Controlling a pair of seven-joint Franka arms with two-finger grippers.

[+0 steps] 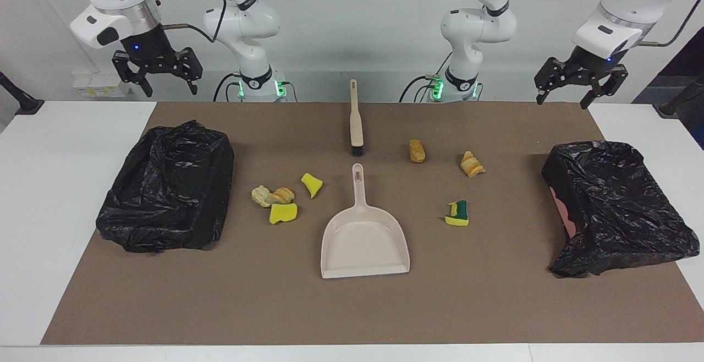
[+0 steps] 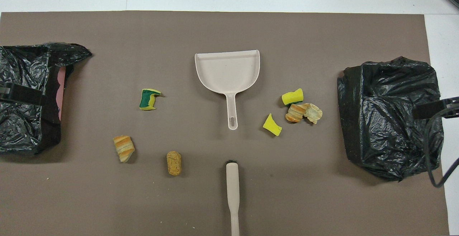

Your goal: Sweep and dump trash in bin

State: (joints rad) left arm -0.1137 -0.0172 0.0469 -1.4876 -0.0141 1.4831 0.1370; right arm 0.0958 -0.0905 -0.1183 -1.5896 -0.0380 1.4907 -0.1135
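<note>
The white tabletop [image 1: 66, 197] carries a brown mat [image 1: 352, 307] over most of its width. Two bins lined with black bags sit on it: one bin [image 1: 170, 186] at the right arm's end, the other bin [image 1: 616, 208] at the left arm's end. A beige dustpan [image 1: 364, 235] lies mid-mat, handle toward the robots, and a brush [image 1: 355, 117] lies nearer to the robots, just off the handle's tip. The left claw [image 1: 580, 95] and right claw [image 1: 159, 81] hang open and empty high above the bins at their own ends, each arm waiting. The trash is scattered on both sides of the dustpan: a cluster of four scraps [image 1: 278, 202] toward the right arm's end, and a green-layered sponge bit [image 1: 457, 213], a striped lump [image 1: 472, 164] and a brown lump [image 1: 417, 151] toward the left arm's end
</note>
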